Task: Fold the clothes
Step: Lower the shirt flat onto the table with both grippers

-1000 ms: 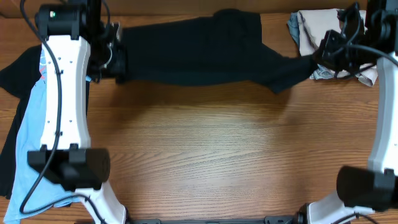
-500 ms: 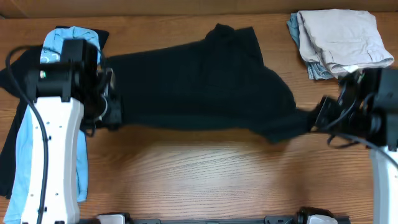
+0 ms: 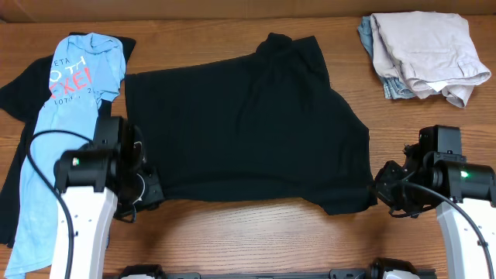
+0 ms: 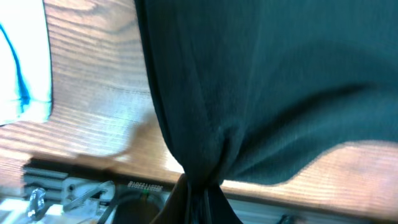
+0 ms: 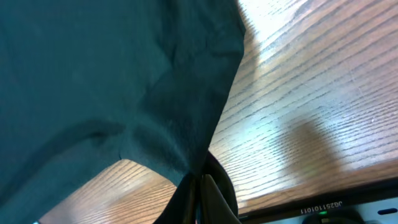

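Tips pinching just the cloth's edge, our left gripper (image 4: 199, 198) and right gripper (image 5: 200, 190) clench the black T-shirt (image 3: 248, 124), stretched left-to-right.

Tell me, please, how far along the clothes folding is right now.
Done: the black T-shirt is partly laid out, with no fold in it yet. In hand: the left gripper and right gripper are each shut on a near corner of it. Left: every fold of this shirt, then the light blue T-shirt lying unfolded at the left. The pale pile at the far right looks only loosely bundled.
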Controlling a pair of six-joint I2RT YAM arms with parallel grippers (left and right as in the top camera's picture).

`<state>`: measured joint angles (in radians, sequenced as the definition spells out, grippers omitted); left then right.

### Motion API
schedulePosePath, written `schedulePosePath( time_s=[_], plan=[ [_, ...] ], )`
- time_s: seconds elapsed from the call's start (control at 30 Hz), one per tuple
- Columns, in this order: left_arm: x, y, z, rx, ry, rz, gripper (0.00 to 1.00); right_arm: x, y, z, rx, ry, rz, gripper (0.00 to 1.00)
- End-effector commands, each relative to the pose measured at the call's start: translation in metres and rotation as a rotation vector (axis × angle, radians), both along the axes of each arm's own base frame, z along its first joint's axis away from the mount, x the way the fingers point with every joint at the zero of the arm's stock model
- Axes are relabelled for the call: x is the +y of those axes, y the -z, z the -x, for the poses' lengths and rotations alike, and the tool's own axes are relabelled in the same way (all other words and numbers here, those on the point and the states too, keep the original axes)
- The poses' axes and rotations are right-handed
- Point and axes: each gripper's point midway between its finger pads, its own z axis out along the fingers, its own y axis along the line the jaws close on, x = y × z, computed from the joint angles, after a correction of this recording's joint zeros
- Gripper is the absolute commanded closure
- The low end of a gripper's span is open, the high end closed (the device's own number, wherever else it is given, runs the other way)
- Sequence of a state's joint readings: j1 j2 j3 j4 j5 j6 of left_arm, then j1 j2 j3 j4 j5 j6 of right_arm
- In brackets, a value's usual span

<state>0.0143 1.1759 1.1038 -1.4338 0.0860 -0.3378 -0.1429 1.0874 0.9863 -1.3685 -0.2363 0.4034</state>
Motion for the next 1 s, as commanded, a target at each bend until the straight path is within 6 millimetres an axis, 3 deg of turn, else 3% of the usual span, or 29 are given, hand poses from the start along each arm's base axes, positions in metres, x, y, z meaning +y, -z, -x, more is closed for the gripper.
schedulePosePath(
  time_s=[0.0, 0.23, 0.43, 0.77, 0.97],
  plan=[
    [0.009, 0.002, -0.003, -0.058, -0.149, -0.037, 0.96, -0.003, 0.001, -0.007, -0.039, 0.023, 0.01, 0.96],
    [0.027, 0.011, -0.02, -0.125, -0.269, -0.122, 0.96, -0.009, -0.01, -0.053, -0.219, 0.018, 0.035, 0.96],
    [0.046, 0.03, -0.027, -0.165, -0.358, -0.218, 0.96, -0.008, -0.011, -0.1, -0.355, -0.071, 0.03, 0.96],
    [0.059, 0.061, -0.063, -0.319, -0.39, -0.271, 0.96, 0.012, 0.014, -0.157, -0.438, -0.198, 0.027, 0.96],
    [0.075, 0.067, -0.095, -0.409, -0.423, -0.345, 0.96, 0.013, 0.034, -0.186, -0.466, -0.207, 0.039, 0.96]
  ],
)
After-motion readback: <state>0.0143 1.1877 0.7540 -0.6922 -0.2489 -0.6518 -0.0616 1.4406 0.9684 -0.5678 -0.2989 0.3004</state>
